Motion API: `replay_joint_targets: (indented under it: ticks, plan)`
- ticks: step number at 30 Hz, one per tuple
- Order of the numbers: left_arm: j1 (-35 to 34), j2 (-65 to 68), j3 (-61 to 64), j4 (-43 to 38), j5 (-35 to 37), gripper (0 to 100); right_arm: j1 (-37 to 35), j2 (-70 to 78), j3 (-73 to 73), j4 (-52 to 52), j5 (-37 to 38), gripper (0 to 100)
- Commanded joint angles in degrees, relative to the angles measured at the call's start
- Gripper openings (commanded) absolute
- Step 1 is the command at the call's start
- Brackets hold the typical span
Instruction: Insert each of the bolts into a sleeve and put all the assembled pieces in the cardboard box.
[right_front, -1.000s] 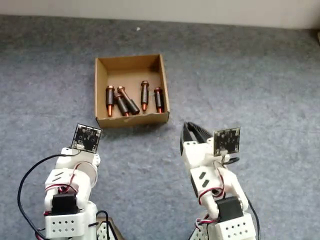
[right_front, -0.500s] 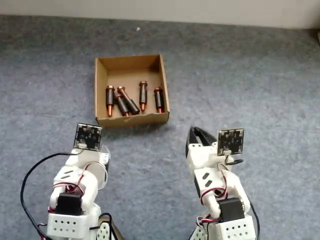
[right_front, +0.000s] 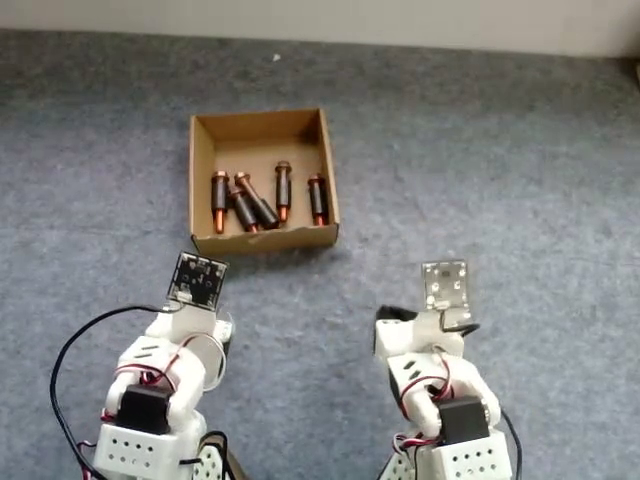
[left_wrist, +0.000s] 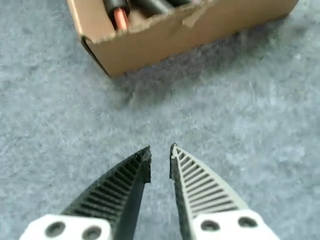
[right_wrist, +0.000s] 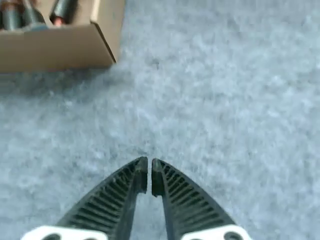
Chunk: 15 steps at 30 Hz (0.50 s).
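The cardboard box (right_front: 263, 114) sits on the grey carpet at the middle left. Several copper bolts in dark sleeves (right_front: 283, 190) lie side by side in it. My left arm (right_front: 165, 370) is folded back near the front edge, below the box's left corner. Its gripper (left_wrist: 160, 149) hovers over bare carpet short of the box wall (left_wrist: 190, 35), shut to a narrow slit with nothing in it. My right arm (right_front: 430, 370) is folded back at the front right. Its gripper (right_wrist: 149, 161) is shut and empty over the carpet, with the box corner (right_wrist: 102, 47) farther off.
Grey carpet (right_front: 480, 160) covers the whole table, with open room to the right of the box and between the arms. A pale wall edge runs along the far side. A tiny speck (right_front: 276, 58) lies beyond the box.
The right arm has drawn back toward the front edge; the left has swung to the right. The right gripper's dark fingers, in plain sight before, have folded down under the arm. One sleeved bolt in the box has shifted slightly left.
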Motion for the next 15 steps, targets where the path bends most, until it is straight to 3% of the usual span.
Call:
replay_joint_targets:
  ticks: [1, 6, 15]
  plan:
    - [0.8, -0.3, 1.1, 4.8, 0.4, 10, 1.0, -0.8, 8.8, 5.2, -0.3, 0.5]
    - [0.6, -0.3, 1.1, 9.8, 0.5, 10, 1.0, -0.8, 8.8, 11.0, -0.3, 0.5]
    - [0.6, -0.3, 1.1, 10.0, 0.6, 10, 1.0, -0.8, 8.8, 11.1, -0.3, 0.5]
